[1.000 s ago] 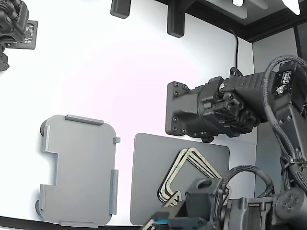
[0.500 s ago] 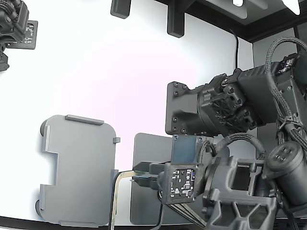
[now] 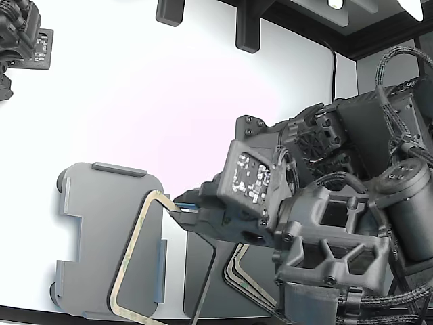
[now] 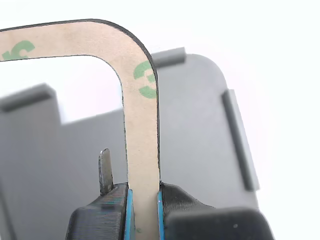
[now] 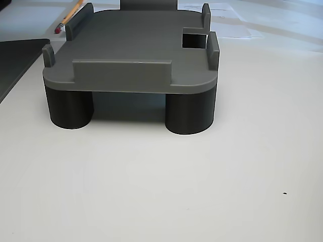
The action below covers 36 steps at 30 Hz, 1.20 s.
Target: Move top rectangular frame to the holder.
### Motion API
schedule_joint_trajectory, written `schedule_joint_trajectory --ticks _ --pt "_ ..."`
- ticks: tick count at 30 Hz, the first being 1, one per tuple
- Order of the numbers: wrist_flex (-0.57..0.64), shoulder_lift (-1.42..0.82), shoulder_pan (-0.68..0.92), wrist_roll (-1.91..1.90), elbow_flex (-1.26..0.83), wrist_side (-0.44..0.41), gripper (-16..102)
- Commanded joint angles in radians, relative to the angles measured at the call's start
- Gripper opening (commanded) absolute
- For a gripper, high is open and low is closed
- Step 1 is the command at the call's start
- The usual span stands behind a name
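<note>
The end effector (image 4: 143, 200) is closed down to the thickness of the top rectangular frame (image 4: 141, 135), its two dark ribbed jaws with blue liners pinching one side bar of that frame between them. In the exterior view the end effector (image 3: 181, 206) reaches in from the exterior view's right and holds the top rectangular frame (image 3: 128, 254) tilted, over the right part of the holder (image 3: 101, 230); whether the frame's lower end touches the holder I cannot tell.

The frame is a thin flat beige strip with a dark edge, rounded corners and an open middle; the wrist view shows green printed marks on its face.

The holder is a light grey tray with rounded corners, raised lips along its edges and a notch in its side. In the other view the holder (image 5: 131, 50) stands on short dark round feet on the white bench (image 5: 202, 176), and a pencil (image 5: 68, 15) lies on the bench beyond it.

To the exterior view's right of the holder lies a darker grey flat mat (image 3: 199, 284), partly hidden by the arm, with more frames (image 3: 242, 267) stacked on it.
</note>
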<state>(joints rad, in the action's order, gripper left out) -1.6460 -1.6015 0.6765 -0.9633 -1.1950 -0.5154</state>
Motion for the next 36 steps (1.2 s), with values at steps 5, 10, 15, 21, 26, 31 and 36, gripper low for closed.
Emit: schedule_joint_trajectory --ticks 5,10,15,21,26,31,36 --pt "-0.009 0.037 -0.032 -0.612 0.044 -0.012 -12" --pt "-0.009 0.069 -0.054 -0.89 0.008 0.054 -12" --pt "-0.009 0.08 -0.094 -1.115 -0.02 0.176 -12" --pt "-0.008 0.1 -0.101 -1.213 -0.061 0.229 -12" --pt "-0.003 0.101 -0.101 -1.212 -0.097 0.288 -12" --pt "-0.005 0.137 -0.106 -1.187 -0.106 0.285 -12" --pt "-0.008 0.17 -0.114 -1.189 -0.097 0.295 -12"
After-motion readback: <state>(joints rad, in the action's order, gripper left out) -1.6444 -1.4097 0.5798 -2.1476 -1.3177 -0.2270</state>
